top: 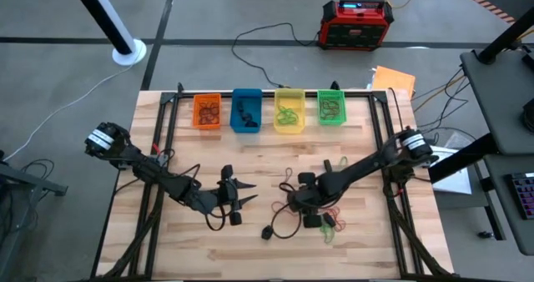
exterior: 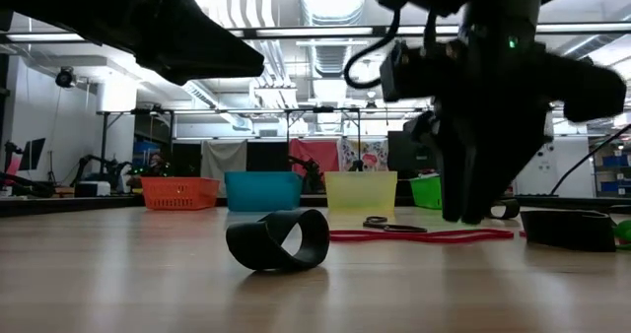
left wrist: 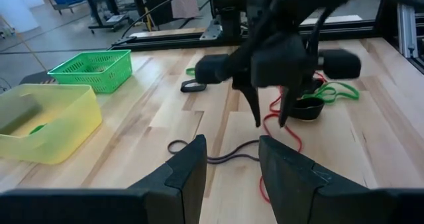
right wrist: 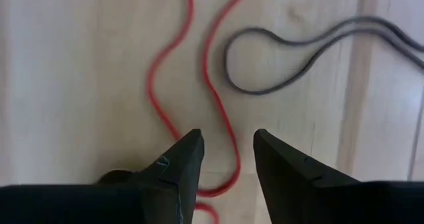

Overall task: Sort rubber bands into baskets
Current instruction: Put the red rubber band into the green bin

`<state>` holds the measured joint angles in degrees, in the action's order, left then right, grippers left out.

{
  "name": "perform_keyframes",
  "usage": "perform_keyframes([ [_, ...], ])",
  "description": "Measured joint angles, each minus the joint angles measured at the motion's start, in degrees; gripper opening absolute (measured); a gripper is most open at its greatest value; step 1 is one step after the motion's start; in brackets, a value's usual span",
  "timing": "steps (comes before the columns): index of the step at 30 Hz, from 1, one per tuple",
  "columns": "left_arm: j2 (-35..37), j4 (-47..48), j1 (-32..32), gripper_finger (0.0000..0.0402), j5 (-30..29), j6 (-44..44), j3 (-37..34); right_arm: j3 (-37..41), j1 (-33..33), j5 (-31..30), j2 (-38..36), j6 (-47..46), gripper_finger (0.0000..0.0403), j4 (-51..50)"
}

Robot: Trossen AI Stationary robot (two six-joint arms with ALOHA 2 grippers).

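The desk (top: 267,148) carries four baskets in a row along its far edge, out of the arms' way: orange (top: 207,112), blue (top: 245,111), yellow (top: 289,111) and green (top: 330,108), each already with some bands in it, apparently one colour per bin. The unsorted bands lie loose near the middle and near right of the desk, within reach of both arms.

The right hand (right wrist: 227,159) points straight down over a red band (right wrist: 199,85), its fingers narrowly parted with nothing between them, straddling one strand; this looks like the line-up for a pinch. A dark band (right wrist: 298,58) lies just beside the red one, so the fingers sit clear of it.

The left hand (left wrist: 228,171) waits to the left of the pile, facing it, fingers partly apart and empty. A wide black loop (exterior: 278,239) stands on edge on the near desk.
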<state>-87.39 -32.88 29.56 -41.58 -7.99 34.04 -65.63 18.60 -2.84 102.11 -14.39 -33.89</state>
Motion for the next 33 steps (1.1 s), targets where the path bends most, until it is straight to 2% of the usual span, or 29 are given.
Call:
perform_keyframes([
  [8, 0.0, 0.9, 0.0, 0.0123, -0.1, 0.0, 0.0, 1.1, 2.6, -9.3, 2.6, 1.9, 0.0097, 1.3],
  [14, 0.0, 0.9, 0.0, 0.0123, -2.2, 0.0, 0.0, 3.3, 2.4, -10.0, 2.2, 6.3, 0.002, 5.6],
  [23, 0.0, 0.9, 0.0, 0.0123, -2.4, -0.4, 0.0, 4.5, 1.9, -10.5, 0.8, 11.7, 0.0009, 9.4],
  [28, 0.0, 0.8, 0.0, 0.0123, -2.4, -1.5, 0.0, 6.7, 0.7, -11.1, -2.8, 15.5, 0.0009, 21.1],
  [33, 0.0, 0.4, 0.0, 0.0123, -2.4, -1.7, -0.1, 10.8, -1.2, -7.5, -4.4, 19.1, 0.0009, 36.4],
])
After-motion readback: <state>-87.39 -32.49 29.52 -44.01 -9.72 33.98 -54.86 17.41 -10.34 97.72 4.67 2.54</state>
